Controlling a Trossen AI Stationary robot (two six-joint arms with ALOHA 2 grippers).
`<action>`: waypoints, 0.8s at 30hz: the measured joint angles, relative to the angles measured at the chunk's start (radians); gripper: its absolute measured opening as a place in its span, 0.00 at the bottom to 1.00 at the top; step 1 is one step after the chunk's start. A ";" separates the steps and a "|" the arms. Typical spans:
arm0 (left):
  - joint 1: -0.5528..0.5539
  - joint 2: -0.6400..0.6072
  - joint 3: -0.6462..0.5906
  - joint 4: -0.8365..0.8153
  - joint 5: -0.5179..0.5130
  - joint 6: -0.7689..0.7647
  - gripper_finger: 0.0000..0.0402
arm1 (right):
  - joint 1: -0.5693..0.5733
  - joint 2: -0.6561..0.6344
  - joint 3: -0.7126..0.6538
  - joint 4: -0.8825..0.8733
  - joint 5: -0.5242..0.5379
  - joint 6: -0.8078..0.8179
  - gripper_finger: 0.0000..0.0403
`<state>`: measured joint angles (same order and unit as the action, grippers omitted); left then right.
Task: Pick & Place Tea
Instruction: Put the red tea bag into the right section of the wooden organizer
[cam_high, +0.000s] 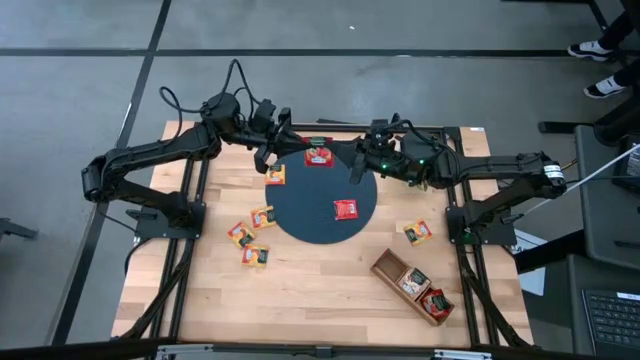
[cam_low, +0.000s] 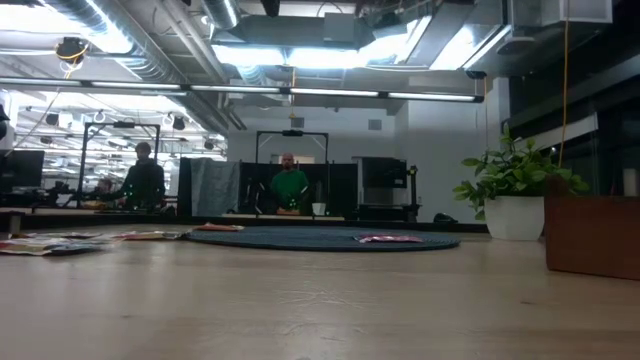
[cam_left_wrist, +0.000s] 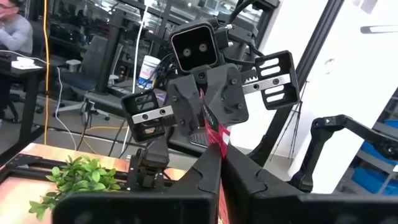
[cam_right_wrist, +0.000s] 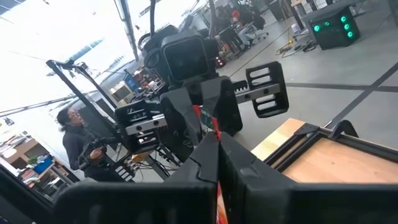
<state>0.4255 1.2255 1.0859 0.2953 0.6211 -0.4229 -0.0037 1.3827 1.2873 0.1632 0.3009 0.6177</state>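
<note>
Near edge, right: wooden tray (cam_high: 388, 266), at least two tea packets in it, the compartment nearest the desk's middle looks empty. Left of it on the bare desk (cam_high: 320, 300), three loose packets (cam_high: 254, 234) close together; one more packet (cam_high: 417, 232) lies alone on the right. Mid-desk: dark round mat (cam_high: 310, 215) with a red packet on mat (cam_high: 346, 209); an orange packet (cam_high: 275, 175) overlaps the mat's left rim.

Far side: both arms meet nose to nose above the mat's far edge. The left gripper (cam_high: 298, 150) and the right gripper (cam_high: 345, 160) have the red tea packet (cam_high: 319, 155) between them, held in the air. Both sets of jaws are closed on it, one on each side; each wrist view shows a thin red strip pinched in the opposite jaws. Looks like a handover mid-way.

Risks, as I judge: with both clamped, any pull by either arm could tear or crumple the packet. If one lets go while the other's hold is only on an edge, it drops onto the mat. The fingers are very close, so a bump is possible.

Beyond the desk: potted plant (cam_low: 515, 190), two people (cam_low: 290, 185) standing far back.
</note>
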 joint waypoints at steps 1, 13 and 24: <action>0.000 0.000 0.000 -0.001 0.000 0.004 0.01 | 0.000 0.000 0.000 -0.002 0.000 -0.001 0.03; 0.037 0.000 0.000 -0.157 0.129 -0.001 0.01 | -0.001 0.000 0.000 -0.108 -0.154 0.010 0.35; 0.055 0.000 0.000 -0.181 0.342 -0.050 0.01 | -0.001 0.012 -0.002 -0.249 -0.226 0.055 0.38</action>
<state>0.4806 1.2255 1.0859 0.1142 0.9630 -0.4727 -0.0048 1.3951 1.2854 -0.0860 0.0753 0.6731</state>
